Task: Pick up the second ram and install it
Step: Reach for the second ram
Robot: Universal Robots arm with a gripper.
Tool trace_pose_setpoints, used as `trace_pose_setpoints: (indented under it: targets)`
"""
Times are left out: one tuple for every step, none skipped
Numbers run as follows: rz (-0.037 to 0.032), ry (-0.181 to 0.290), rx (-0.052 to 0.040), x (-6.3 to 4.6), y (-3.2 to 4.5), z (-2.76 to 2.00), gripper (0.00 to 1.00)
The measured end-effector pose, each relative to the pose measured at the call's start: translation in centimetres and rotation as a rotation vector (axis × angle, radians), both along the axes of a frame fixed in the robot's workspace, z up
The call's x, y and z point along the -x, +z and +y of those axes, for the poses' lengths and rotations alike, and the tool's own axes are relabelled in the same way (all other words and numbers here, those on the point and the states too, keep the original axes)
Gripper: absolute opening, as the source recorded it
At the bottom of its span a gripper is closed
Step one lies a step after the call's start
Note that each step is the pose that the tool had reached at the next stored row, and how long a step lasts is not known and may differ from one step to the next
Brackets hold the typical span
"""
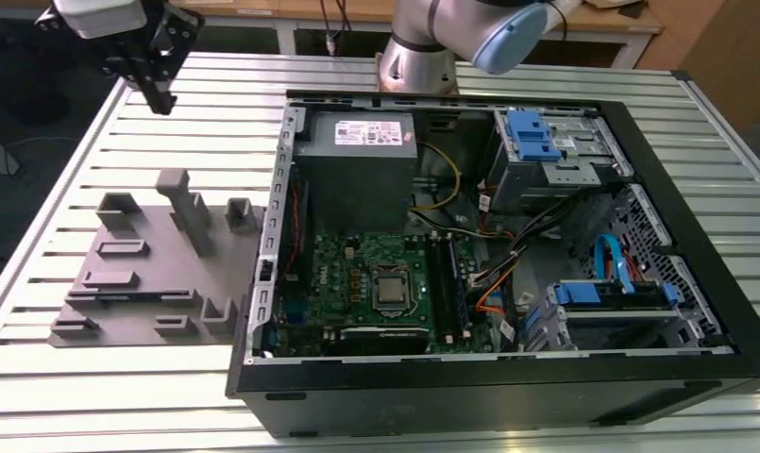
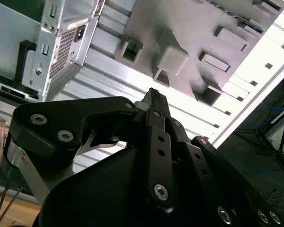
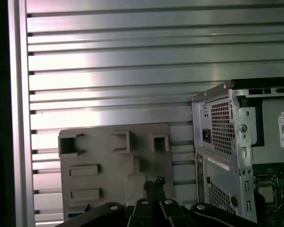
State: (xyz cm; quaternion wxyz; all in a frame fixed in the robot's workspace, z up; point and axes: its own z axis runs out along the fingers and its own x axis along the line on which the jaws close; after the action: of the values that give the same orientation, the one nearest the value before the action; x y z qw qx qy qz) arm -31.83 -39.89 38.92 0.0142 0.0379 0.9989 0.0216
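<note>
The gripper (image 1: 163, 102) hangs in the air over the far corner of the slatted aluminium table (image 1: 52, 283), at the exterior view's left, well apart from the open computer case (image 1: 682, 198); in both wrist views its black fingers (image 2: 156, 118) meet at the tips, pressed together with nothing between them; below it lies the grey holder block (image 1: 141, 260), just beside the case wall; a thin dark strip along the block's end farthest from the gripper looks like the second ram (image 1: 112, 294), though this is hard to make out; inside the case the grey power supply (image 1: 354, 142) sits above the green motherboard (image 1: 342, 274).
</note>
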Motion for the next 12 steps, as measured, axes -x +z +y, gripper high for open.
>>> trace_pose_setpoints:
  targets:
    - [0.0000, 0.000, 0.0001, 0.3, -0.01, 0.00, 0.11]
    - [0.0000, 0.000, 0.0001, 0.7, -0.03, 0.00, 0.11]
    - [0.0000, 0.000, 0.0001, 1.0, -0.05, -0.01, 0.11]
    - [-0.0001, 0.000, 0.0000, 1.3, -0.07, -0.01, 0.11]
    - [0.0000, 0.000, 0.0001, 1.6, -0.09, -0.02, 0.11]
    - [0.0000, 0.000, 0.0001, 2.0, -0.11, -0.02, 0.11]
    - [0.0001, 0.000, 0.0001, 2.3, -0.12, -0.02, 0.11]
    - [0.0000, 0.000, 0.0001, 2.6, -0.15, -0.02, 0.11]
    - [0.0000, 0.000, 0.0002, 2.9, -0.16, -0.03, 0.11]
    - [0.0000, 0.000, 0.0002, 3.2, -0.18, -0.04, 0.11]
    - [0.0000, 0.000, 0.0002, 3.5, -0.20, -0.05, 0.11]
    - [0.0000, 0.000, 0.0002, 3.7, -0.22, -0.06, 0.11]
